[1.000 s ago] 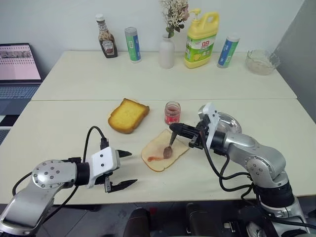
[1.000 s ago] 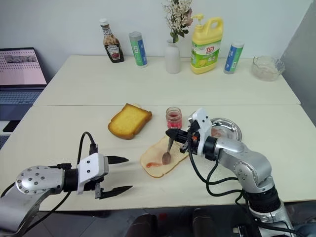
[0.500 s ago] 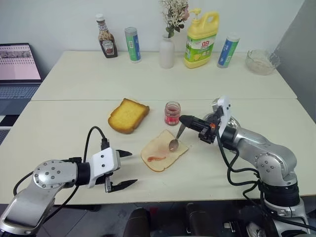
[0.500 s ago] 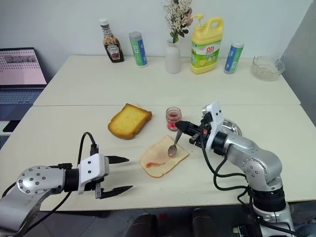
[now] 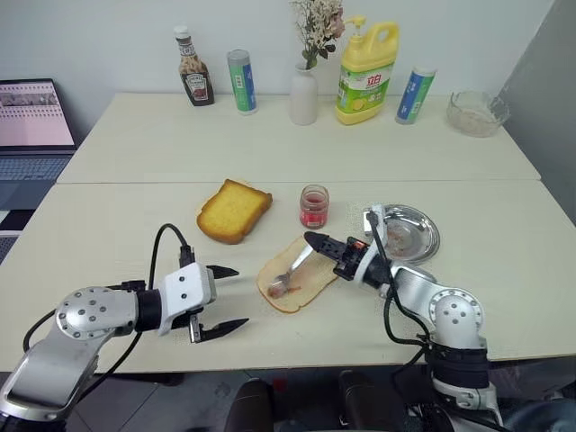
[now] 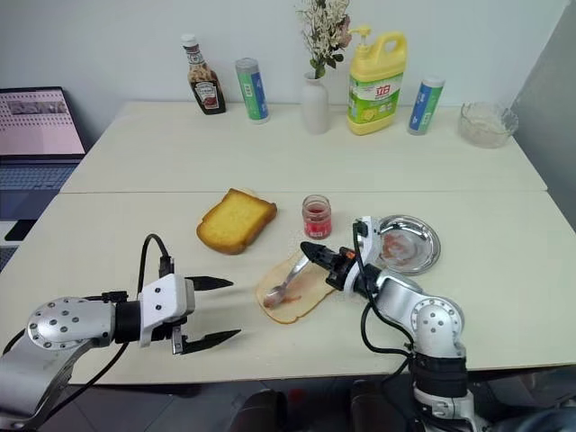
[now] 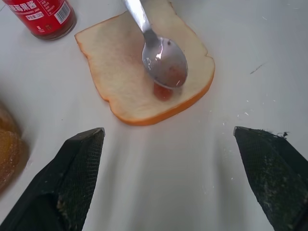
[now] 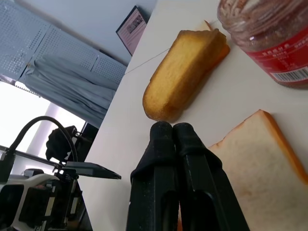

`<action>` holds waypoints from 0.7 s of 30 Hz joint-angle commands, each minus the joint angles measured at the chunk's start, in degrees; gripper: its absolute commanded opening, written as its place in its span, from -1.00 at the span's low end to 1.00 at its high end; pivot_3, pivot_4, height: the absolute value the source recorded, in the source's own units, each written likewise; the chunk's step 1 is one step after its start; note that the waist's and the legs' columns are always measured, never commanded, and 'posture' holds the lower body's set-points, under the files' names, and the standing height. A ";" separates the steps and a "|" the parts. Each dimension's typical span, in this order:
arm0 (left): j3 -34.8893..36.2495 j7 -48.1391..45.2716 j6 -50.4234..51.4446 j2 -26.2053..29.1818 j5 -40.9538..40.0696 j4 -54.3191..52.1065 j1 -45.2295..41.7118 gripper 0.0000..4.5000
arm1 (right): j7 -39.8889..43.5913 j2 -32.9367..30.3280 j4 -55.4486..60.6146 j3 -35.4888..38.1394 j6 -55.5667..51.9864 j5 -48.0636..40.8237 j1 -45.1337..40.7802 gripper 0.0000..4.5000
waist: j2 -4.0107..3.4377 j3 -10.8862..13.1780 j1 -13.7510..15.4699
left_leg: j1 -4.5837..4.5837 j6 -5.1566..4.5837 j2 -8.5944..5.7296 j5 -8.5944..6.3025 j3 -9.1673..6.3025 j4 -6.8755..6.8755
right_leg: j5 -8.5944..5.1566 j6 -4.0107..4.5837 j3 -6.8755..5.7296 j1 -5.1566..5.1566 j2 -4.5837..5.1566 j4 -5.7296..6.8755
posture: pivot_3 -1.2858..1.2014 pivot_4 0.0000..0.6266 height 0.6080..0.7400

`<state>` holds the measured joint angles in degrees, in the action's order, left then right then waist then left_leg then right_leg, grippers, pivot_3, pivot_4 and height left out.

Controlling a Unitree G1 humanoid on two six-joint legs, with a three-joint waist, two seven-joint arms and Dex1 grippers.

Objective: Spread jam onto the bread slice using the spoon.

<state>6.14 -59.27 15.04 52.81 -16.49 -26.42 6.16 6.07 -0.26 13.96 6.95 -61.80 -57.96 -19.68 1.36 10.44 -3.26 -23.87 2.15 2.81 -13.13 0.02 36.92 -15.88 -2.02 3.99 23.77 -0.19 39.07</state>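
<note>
left eye view | right hand (image 5: 312, 239) clamps spoon (image 5: 290, 267) on bread slice (image 5: 294, 282) | left hand (image 5: 225, 298) wide

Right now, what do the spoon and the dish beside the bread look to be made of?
The spoon: polished metal, likely steel; its bowl mirrors light under a pink jam film. The round dish: also shiny silver metal, probably steel, with bright reflections on its rim. The bread slice looks soft, pale and matte, with a tan crust.
</note>
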 commanded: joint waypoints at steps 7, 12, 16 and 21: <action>0.91 -0.86 -1.97 0.65 0.12 -0.14 0.15 1.00 | 2.19 -1.12 -5.55 -0.34 3.20 3.90 -2.02 -0.99 | 0.00 0.00 0.00 | 0.01 0.00 0.00 0.00 0.00 -0.01 | 0.00 0.00 -0.01 0.00 -0.01 0.01 | 0.03 -0.52 1.00; 0.29 -0.78 -2.29 0.39 0.53 0.05 -0.24 1.00 | 4.43 -7.39 -4.74 2.69 0.06 1.76 -1.98 -0.99 | 0.02 -0.01 0.18 | 0.00 0.00 -0.02 0.00 0.00 0.01 | 0.00 0.00 -0.01 -0.02 0.02 -0.01 | 0.03 -0.52 1.00; -0.46 -0.58 -2.68 0.02 0.95 0.39 -0.76 1.00 | 5.09 -11.01 -4.53 4.39 0.11 1.71 -2.23 -0.99 | 0.03 -0.02 0.13 | 0.02 0.00 -0.02 0.00 0.00 0.01 | 0.00 0.00 -0.01 -0.04 0.01 -0.01 | 0.03 -0.52 1.00; -0.74 -0.43 -3.21 -0.04 1.19 0.75 -0.82 1.00 | 2.56 -10.90 -3.79 7.86 -0.14 -1.79 -4.30 -0.99 | 0.02 -0.01 0.02 | 0.04 0.00 0.00 0.00 -0.01 0.00 | -0.01 -0.01 0.00 -0.03 -0.03 0.01 | 0.03 -0.52 1.00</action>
<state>4.79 -59.65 12.99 52.65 -15.34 -24.90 5.83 9.94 -10.96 7.83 12.15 -61.89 -57.57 -22.35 1.38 10.42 -3.24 -23.84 2.15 2.81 -13.13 0.01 36.92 -15.88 -2.03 3.99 23.74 -0.21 39.08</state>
